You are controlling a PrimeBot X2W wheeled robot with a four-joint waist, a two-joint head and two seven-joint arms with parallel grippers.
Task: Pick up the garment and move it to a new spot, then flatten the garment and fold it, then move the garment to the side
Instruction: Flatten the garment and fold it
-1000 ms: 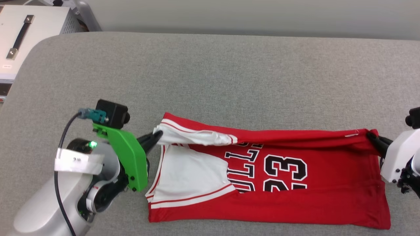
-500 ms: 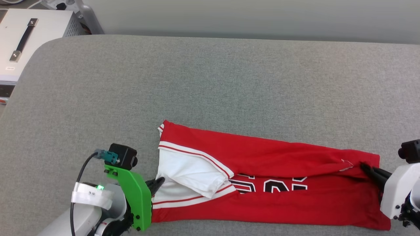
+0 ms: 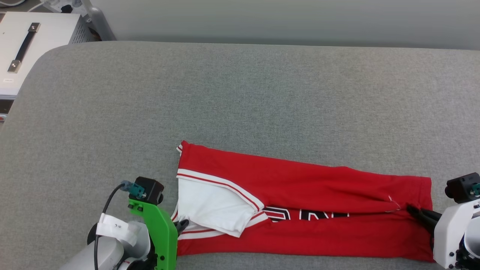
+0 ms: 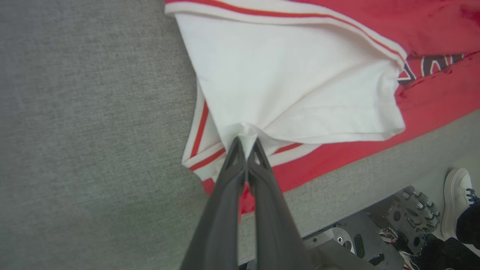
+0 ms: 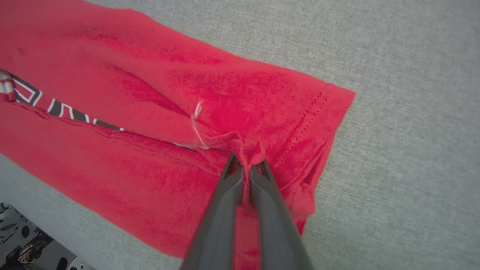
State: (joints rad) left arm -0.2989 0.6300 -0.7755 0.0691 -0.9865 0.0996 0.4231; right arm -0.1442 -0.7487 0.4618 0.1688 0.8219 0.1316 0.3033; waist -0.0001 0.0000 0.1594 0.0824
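One garment lay on the grey padded surface, near its front edge, drawn out into a long band from the robot's left to its right. Its far half was folded over toward the near edge, so only a thin strip of the black, white-outlined print showed between the two red layers. At the left end one white sleeve lay on top (a second run of red-white striped trim peeked out beneath it).

Two grippers were on the cloth, one at each end. The left gripper had its two dark fingers pressed together on a pinch of the white sleeve, just beside the striped trim. The right gripper had its two fingers clamped on a bunched knot of red cloth near the stitched hem, with one loose white thread curling just beside the tips.

One green bracket stood on the left wrist. One white box with one black handle sat beyond the surface's far left corner. One white shoe showed on the floor below the front edge.
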